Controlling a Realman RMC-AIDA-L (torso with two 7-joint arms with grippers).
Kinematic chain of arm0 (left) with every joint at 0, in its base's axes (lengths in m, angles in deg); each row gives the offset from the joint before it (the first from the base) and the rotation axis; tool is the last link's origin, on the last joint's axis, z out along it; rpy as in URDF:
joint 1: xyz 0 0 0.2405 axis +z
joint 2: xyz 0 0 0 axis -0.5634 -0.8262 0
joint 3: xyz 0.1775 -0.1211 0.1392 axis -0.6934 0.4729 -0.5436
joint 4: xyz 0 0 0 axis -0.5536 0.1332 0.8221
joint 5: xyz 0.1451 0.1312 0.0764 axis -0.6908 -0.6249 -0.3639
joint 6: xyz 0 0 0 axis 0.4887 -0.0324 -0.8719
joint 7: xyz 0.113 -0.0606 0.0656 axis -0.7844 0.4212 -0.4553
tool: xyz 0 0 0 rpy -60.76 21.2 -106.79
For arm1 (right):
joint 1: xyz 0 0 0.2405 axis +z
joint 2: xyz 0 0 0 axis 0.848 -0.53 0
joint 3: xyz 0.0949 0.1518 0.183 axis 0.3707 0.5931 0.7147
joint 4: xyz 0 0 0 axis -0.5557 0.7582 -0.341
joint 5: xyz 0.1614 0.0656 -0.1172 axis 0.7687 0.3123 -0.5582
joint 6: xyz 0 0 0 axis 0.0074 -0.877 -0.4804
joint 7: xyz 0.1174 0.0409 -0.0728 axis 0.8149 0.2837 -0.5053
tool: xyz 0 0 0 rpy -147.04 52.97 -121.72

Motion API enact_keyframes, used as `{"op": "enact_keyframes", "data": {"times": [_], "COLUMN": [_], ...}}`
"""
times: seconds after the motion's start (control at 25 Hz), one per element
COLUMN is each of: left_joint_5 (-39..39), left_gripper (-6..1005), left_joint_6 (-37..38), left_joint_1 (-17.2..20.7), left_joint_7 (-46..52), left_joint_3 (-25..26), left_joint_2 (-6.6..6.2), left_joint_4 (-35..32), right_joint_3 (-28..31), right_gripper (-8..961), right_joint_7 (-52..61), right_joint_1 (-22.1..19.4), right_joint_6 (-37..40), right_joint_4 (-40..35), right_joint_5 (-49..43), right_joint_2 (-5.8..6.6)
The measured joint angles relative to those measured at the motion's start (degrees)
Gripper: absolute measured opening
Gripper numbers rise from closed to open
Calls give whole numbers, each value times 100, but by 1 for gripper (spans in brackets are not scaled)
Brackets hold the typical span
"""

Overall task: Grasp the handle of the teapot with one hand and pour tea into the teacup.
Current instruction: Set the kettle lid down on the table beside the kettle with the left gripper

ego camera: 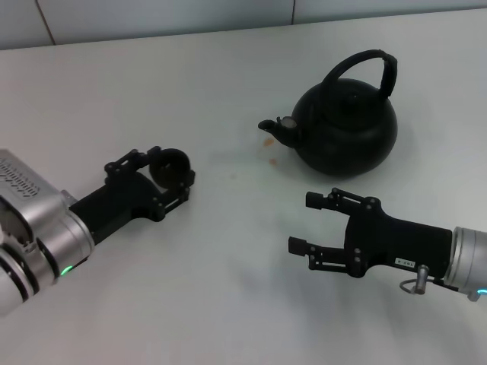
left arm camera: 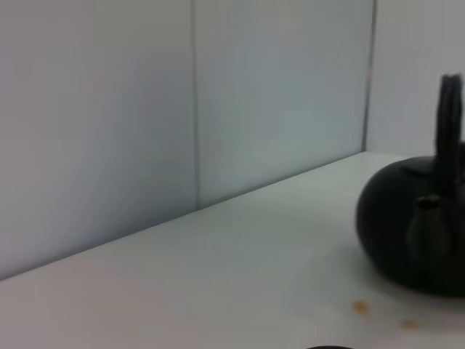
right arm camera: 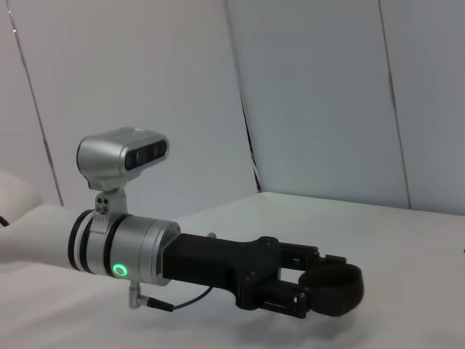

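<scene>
Teapot (ego camera: 346, 125): stood far right on the tabletop (ego camera: 228, 289), spout pointing left, handle (ego camera: 368, 68) upright and ungrasped. Teacup (ego camera: 170, 168): near left, pinched between the fingers of the left end effector (ego camera: 172, 179). Right end effector (ego camera: 308, 222): fingers spread, empty, resting near the pot on its near side, apart from it. Progress, judged: cup secured; handle grasp and pour both outstanding. Right wrist view alone showed the cup clamped side-on by the left arm; left wrist view showed two orange spots (left arm camera: 360, 307) on the tabletop just before the pot, seen side-on
</scene>
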Motion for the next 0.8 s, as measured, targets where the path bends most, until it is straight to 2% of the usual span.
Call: {"op": "enact_keyframes", "data": {"times": [0.24,0.32,0.8], "left_joint_5": [0,2,2], "left_gripper": [690,689,692], "left_joint_6": [11,-28,-322], "left_joint_1": [-79,-327,-470], "left_joint_7": [149,277,282], "left_joint_3": [-120,-373,-483], "left_joint_2": [-1,26,57], "left_joint_4": [42,73,311], "right_joint_3": [0,0,0], "right_gripper": [832,832,833], "right_joint_7": [0,0,0], "right_joint_1": [-31,-40,-86], "right_joint_6": [0,0,-1], "right_joint_4": [0,21,36], "right_joint_5": [2,5,9], "right_joint_2": [0,0,0]}}
